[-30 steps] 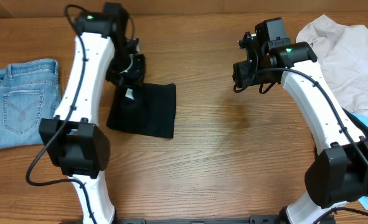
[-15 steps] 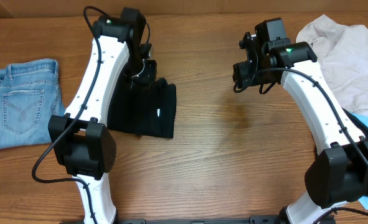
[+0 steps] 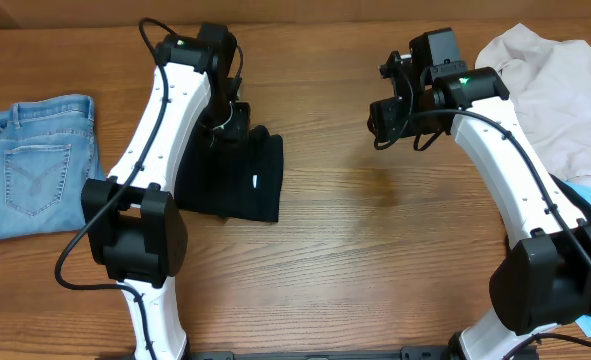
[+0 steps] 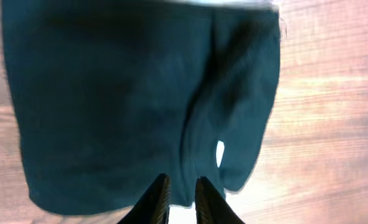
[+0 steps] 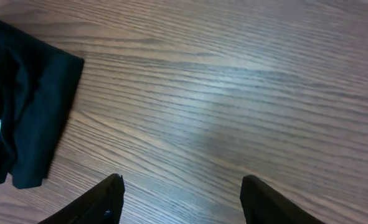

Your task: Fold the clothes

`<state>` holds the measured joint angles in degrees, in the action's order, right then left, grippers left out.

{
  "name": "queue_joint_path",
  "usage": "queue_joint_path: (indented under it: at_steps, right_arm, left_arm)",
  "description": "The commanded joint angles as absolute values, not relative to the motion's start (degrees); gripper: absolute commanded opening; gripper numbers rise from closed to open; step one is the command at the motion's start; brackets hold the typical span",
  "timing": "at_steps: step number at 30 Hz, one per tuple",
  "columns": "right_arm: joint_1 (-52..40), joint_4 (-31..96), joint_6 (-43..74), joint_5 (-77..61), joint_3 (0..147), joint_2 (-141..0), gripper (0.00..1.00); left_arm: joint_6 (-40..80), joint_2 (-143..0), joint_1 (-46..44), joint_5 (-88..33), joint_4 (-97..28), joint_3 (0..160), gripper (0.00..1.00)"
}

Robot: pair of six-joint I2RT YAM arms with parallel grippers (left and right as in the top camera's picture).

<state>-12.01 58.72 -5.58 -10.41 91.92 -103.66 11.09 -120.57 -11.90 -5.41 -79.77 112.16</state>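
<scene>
Left of centre on the table (image 3: pixel 375 230), the black garment (image 3: pixel 237 185) lies folded below the left gripper (image 4: pixel 179 200), jaws pinched narrow, while the right gripper (image 5: pixel 180 199) hovers wide apart nearby.

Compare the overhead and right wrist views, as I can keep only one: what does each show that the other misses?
Only overhead: the folded jeans at the left and the beige garment at the right. Only right wrist: the right gripper seen plainly open over bare wood. Both: the black garment and the wooden table.
</scene>
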Motion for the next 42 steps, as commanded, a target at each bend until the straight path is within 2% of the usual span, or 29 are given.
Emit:
queue_joint_path:
  at_steps: [1,3,5,9,18,19,21,22,29,33,36,42]
  right_arm:
    - [-12.03,58.22,-6.17,-12.12,91.94,-103.61,0.64]
    - [-12.03,58.37,-6.15,-12.12,91.94,-103.61,0.64]
    - [-12.03,58.7,-6.15,-12.12,91.94,-103.61,0.64]
    - [-12.03,59.35,-6.15,-12.1,91.94,-103.63,0.64]
    - [-12.03,59.29,-6.17,-12.1,91.94,-103.61,0.64]
    - [-12.03,59.31,-6.17,-12.1,91.94,-103.61,0.64]
    - [-12.03,59.29,-6.17,-12.1,91.94,-103.61,0.64]
    - [-12.03,59.31,-6.17,-12.1,91.94,-103.61,0.64]
    - [-12.03,59.31,-6.17,-12.08,91.94,-103.61,0.64]
    - [-12.03,59.13,-6.17,-12.08,91.94,-103.61,0.64]
    - [-12.03,59.11,-6.17,-12.1,91.94,-103.61,0.64]
    - [-12.03,59.02,-6.17,-12.08,91.94,-103.61,0.64]
  left_arm:
    - [15.03,-121.3,-11.64,-3.51,-74.35,112.12,0.18]
    - [14.72,-121.47,-12.43,-4.32,-71.26,112.12,0.22]
    - [14.44,-121.89,-13.3,-4.45,-69.54,112.12,0.33]
    - [14.39,-123.7,-14.79,-4.1,-68.88,112.09,0.37]
    - [14.15,-129.38,-16.75,-7.92,-68.53,112.12,0.33]
    - [14.15,-129.88,-17.1,-7.94,-68.29,112.12,0.28]
    - [14.17,-130.52,-17.67,-7.97,-67.99,112.12,0.08]
    - [14.17,-130.52,-17.87,-8.32,-68.03,112.12,0.04]
    - [12.88,-128.49,-18.79,-25.52,-71.75,114.93,0.04]
    - [12.91,-127.52,-18.79,-24.38,-73.08,115.22,0.05]
    - [12.91,-128.16,-18.87,-23.68,-73.84,114.45,0.15]
    - [12.86,-128.2,-21.56,-26.94,-73.6,108.25,0.19]
